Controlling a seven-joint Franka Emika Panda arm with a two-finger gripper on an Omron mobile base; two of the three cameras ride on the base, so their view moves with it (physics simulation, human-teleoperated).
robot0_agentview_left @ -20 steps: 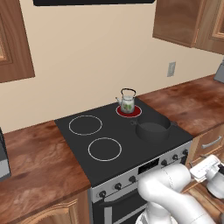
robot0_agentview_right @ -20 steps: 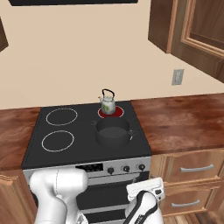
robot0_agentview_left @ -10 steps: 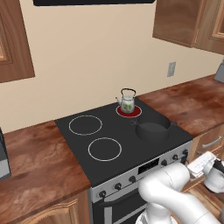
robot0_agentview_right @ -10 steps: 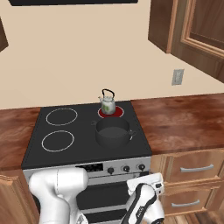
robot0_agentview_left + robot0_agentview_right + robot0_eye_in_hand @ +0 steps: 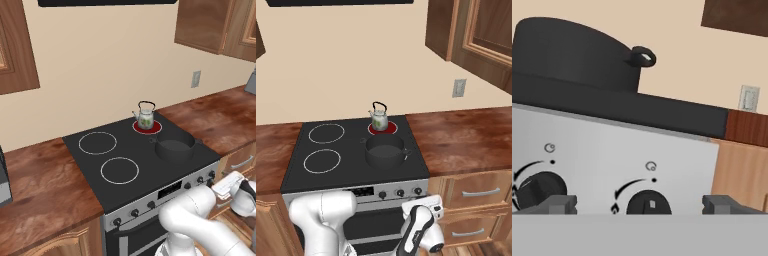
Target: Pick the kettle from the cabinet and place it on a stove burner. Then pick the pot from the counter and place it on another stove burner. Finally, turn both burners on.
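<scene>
Left base view: the kettle (image 5: 145, 116) is seen on a red-glowing far burner (image 5: 147, 126) and the pot (image 5: 174, 146) on the near one, both beyond and above the tool, so only the knob step is judged left.

Right base view: four burners, one kettle and one pot are counted.

Hand view: the tool (image 5: 640, 204) is held with fingers wide apart, nothing between them. One knob (image 5: 648, 203) is centred between them, a second knob (image 5: 534, 190) off to the side. Advancing and closing on the centred knob is judged next.

whitish-grey kettle (image 5: 145, 118) with green leaf print over a glowing red burner (image 5: 147, 126); dark grey-black pot (image 5: 174, 147); black cooktop (image 5: 127, 155) with white rings; reddish-brown wood-grain counter (image 5: 45, 185); steel range front (image 5: 612, 160).
</scene>
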